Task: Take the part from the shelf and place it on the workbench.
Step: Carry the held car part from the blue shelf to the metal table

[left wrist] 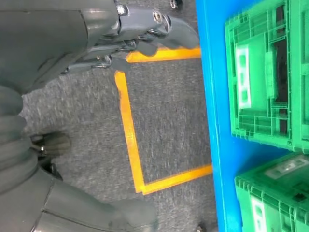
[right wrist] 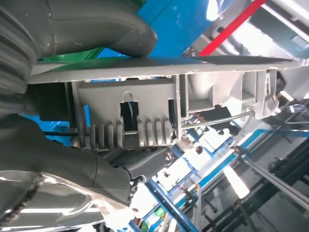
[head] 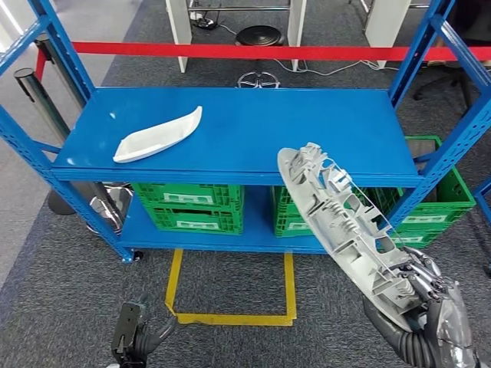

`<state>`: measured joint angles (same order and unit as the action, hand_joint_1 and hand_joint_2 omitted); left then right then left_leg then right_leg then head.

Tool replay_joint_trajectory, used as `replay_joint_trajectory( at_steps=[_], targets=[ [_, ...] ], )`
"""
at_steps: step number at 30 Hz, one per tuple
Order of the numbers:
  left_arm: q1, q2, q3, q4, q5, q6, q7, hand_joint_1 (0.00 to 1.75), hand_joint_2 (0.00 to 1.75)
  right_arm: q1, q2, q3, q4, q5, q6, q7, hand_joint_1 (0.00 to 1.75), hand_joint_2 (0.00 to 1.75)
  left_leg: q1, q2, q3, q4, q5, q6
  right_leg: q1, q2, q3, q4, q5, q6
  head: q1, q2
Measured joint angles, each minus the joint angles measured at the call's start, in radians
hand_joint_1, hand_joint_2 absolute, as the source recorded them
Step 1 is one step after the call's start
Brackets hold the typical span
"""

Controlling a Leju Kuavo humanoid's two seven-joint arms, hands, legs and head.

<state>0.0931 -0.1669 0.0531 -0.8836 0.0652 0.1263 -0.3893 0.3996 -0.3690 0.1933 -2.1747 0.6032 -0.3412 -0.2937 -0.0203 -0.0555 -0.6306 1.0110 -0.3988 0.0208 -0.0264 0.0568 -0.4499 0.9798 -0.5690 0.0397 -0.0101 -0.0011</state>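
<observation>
Workshop / industrial test bay. Blue steel shelf rack (head: 232, 126) with green plastic crates (head: 191, 205) on its lower level, grey carpet floor (head: 69, 291) with a yellow tape box (head: 232, 316) marked near the rack, red barrier belt (head: 243, 51) on the far side, stool base and cables beyond.

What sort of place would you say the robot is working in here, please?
Probably a factory or lab test area: a blue steel shelf holds green crates below and a white part on top, yellow floor tape marks a standing spot, and the right hand holds a grey moulded part.
</observation>
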Motion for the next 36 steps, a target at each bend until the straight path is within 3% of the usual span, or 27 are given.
replay_joint_trajectory(
  at_steps=[2,3,6,7,8,9,11,13,14,16,17,19,21,22,23,24,25,27,29,30,32,33,34,36],
  targets=[
    [0.022,0.011,-0.003,-0.024,0.0,-0.006,0.009,0.0,1.75,-0.017,0.012,0.031,0.008,0.007,-0.003,0.015,1.75,1.75,0.002,-0.009,-0.014,0.008,-0.002,-0.011,-0.003,-0.024,-0.018,0.002,0.01,-0.012,0.0,0.0],
    [0.031,0.015,-0.005,-0.033,-0.001,-0.008,0.011,0.0,1.75,-0.023,0.017,0.043,0.011,0.009,-0.005,0.02,1.75,1.75,0.004,-0.002,-0.024,0.03,-0.028,-0.018,-0.005,-0.038,-0.028,0.001,0.017,-0.02,-0.003,0.0],
    [0.042,0.021,-0.01,-0.053,-0.002,-0.01,0.012,0.0,1.75,-0.034,0.028,0.067,0.018,0.01,-0.01,0.025,1.75,1.75,0.015,0.037,-0.064,0.196,-0.171,-0.04,-0.004,-0.08,-0.058,0.001,0.041,-0.033,-0.011,0.0],
    [0.043,0.022,-0.011,-0.056,-0.002,-0.011,0.013,0.0,1.75,-0.038,0.03,0.073,0.021,0.01,-0.011,0.027,1.75,1.75,0.019,0.043,-0.069,0.252,-0.194,-0.046,-0.004,-0.094,-0.067,0.003,0.05,-0.033,-0.011,0.0],
    [0.043,0.022,-0.012,-0.058,-0.002,-0.012,0.013,0.0,1.75,-0.043,0.032,0.08,0.024,0.01,-0.013,0.03,1.75,1.75,0.023,0.046,-0.064,0.286,-0.19,-0.049,-0.004,-0.107,-0.076,0.005,0.059,-0.032,-0.011,0.0],
    [0.043,0.023,-0.012,-0.059,-0.002,-0.015,0.013,0.0,1.75,-0.048,0.034,0.086,0.027,0.01,-0.015,0.034,1.75,1.75,0.026,0.048,-0.045,0.287,-0.166,-0.052,-0.004,-0.119,-0.087,0.009,0.067,-0.03,-0.011,0.0],
    [0.042,0.024,-0.012,-0.062,-0.004,-0.02,0.013,0.0,1.75,-0.059,0.039,0.098,0.032,0.011,-0.021,0.041,1.75,1.75,0.03,0.072,0.039,0.187,-0.112,-0.053,-0.004,-0.141,-0.108,0.018,0.079,-0.023,-0.011,0.0],
    [0.037,0.026,-0.013,-0.065,-0.009,-0.025,0.012,0.0,1.75,-0.067,0.041,0.108,0.034,0.013,-0.031,0.044,1.75,1.75,0.024,0.109,0.127,0.05,-0.108,-0.047,-0.001,-0.161,-0.121,0.026,0.089,-0.013,-0.011,0.0],
    [0.035,0.026,-0.014,-0.066,-0.013,-0.028,0.01,0.0,1.75,-0.071,0.042,0.113,0.034,0.015,-0.036,0.045,1.75,1.75,0.02,0.118,0.147,0.01,-0.117,-0.041,0.001,-0.171,-0.124,0.027,0.095,-0.007,-0.012,0.0],
    [0.033,0.028,-0.017,-0.066,-0.021,-0.033,0.007,0.0,1.75,-0.079,0.042,0.12,0.035,0.016,-0.045,0.045,1.75,1.75,0.017,0.103,0.143,-0.014,-0.123,-0.025,0.001,-0.188,-0.132,0.029,0.106,0.007,-0.011,0.0],
    [0.034,0.029,-0.018,-0.066,-0.023,-0.034,0.006,0.0,1.75,-0.083,0.042,0.124,0.036,0.017,-0.047,0.045,1.75,1.75,0.018,0.094,0.135,-0.017,-0.118,-0.015,-0.001,-0.177,-0.138,0.035,0.098,0.013,-0.011,0.0],
    [0.034,0.029,-0.022,-0.066,-0.025,-0.035,0.004,0.0,1.75,-0.087,0.043,0.13,0.039,0.015,-0.05,0.043,1.75,1.75,0.019,0.076,0.113,-0.022,-0.1,0.008,-0.002,-0.122,-0.161,0.087,0.034,0.018,-0.009,0.0],
    [0.033,0.029,-0.027,-0.066,-0.027,-0.034,0.003,0.0,1.75,-0.089,0.043,0.135,0.042,0.01,-0.052,0.039,1.75,1.75,0.012,0.058,0.086,-0.021,-0.077,0.022,0.002,-0.073,-0.194,0.202,-0.059,0.012,-0.008,0.0],
    [0.033,0.029,-0.029,-0.067,-0.027,-0.032,0.002,0.0,1.75,-0.092,0.043,0.137,0.044,0.008,-0.051,0.037,1.75,1.75,0.006,0.047,0.071,-0.021,-0.065,0.026,0.006,-0.065,-0.204,0.257,-0.086,0.008,-0.008,0.0],
    [0.035,0.029,-0.029,-0.069,-0.026,-0.028,0.0,0.0,1.75,-0.096,0.043,0.14,0.047,0.006,-0.051,0.035,1.75,1.75,0.001,0.036,0.056,-0.02,-0.053,0.029,0.01,-0.062,-0.203,0.29,-0.09,0.001,-0.009,0.0],
    [0.038,0.029,-0.029,-0.073,-0.023,-0.025,-0.002,0.0,1.75,-0.1,0.043,0.142,0.051,0.005,-0.051,0.033,1.75,1.75,-0.004,0.024,0.041,-0.02,-0.041,0.03,0.016,-0.059,-0.187,0.292,-0.073,-0.006,-0.009,0.0],
    [0.041,0.03,-0.027,-0.078,-0.019,-0.021,-0.005,0.0,1.75,-0.104,0.044,0.145,0.054,0.004,-0.05,0.031,1.75,1.75,-0.008,0.013,0.028,-0.02,-0.03,0.031,0.021,-0.054,-0.155,0.259,-0.042,-0.016,-0.009,0.0],
    [0.046,0.029,-0.023,-0.091,-0.013,-0.019,-0.01,0.0,1.75,-0.112,0.044,0.147,0.058,0.001,-0.049,0.029,1.75,1.75,-0.015,-0.01,0.007,-0.019,-0.007,0.03,0.03,-0.016,-0.056,0.124,0.001,-0.039,-0.009,0.0],
    [0.05,0.027,-0.017,-0.104,-0.007,-0.018,-0.015,0.0,1.75,-0.122,0.045,0.148,0.062,-0.005,-0.043,0.024,1.75,1.75,-0.018,-0.032,-0.009,-0.019,0.018,0.026,0.033,0.018,0.018,0.006,-0.002,-0.049,-0.01,0.0],
    [0.054,0.027,-0.012,-0.109,-0.005,-0.018,-0.017,0.0,1.75,-0.127,0.046,0.148,0.064,-0.01,-0.037,0.021,1.75,1.75,-0.017,-0.042,-0.016,-0.02,0.03,0.022,0.033,0.02,0.03,-0.02,-0.008,-0.049,-0.01,0.0],
    [0.069,0.025,0.005,-0.117,-0.005,-0.018,-0.025,0.0,1.75,-0.14,0.049,0.147,0.072,-0.018,-0.02,0.014,1.75,1.75,-0.018,-0.054,-0.027,-0.021,0.043,0.01,0.031,-0.004,0.017,-0.029,0.007,-0.049,-0.009,0.0],
    [0.077,0.024,0.013,-0.122,-0.007,-0.018,-0.028,0.0,1.75,-0.146,0.052,0.147,0.076,-0.022,-0.011,0.011,1.75,1.75,-0.018,-0.043,-0.034,-0.008,0.024,0.003,0.029,-0.018,0.007,-0.03,0.016,-0.053,-0.011,0.0],
    [0.084,0.022,0.021,-0.127,-0.009,-0.017,-0.031,0.0,1.75,-0.151,0.055,0.146,0.079,-0.024,-0.004,0.008,1.75,1.75,-0.016,-0.023,-0.045,0.024,-0.013,-0.004,0.026,-0.034,-0.003,-0.032,0.027,-0.058,-0.013,0.0],
    [0.09,0.017,0.034,-0.136,-0.013,-0.016,-0.033,0.0,1.75,-0.156,0.061,0.146,0.086,-0.027,0.007,0.004,1.75,1.75,-0.002,0.023,-0.074,0.142,-0.118,-0.022,0.025,-0.066,-0.023,-0.031,0.043,-0.064,-0.017,0.0]
  ],
)
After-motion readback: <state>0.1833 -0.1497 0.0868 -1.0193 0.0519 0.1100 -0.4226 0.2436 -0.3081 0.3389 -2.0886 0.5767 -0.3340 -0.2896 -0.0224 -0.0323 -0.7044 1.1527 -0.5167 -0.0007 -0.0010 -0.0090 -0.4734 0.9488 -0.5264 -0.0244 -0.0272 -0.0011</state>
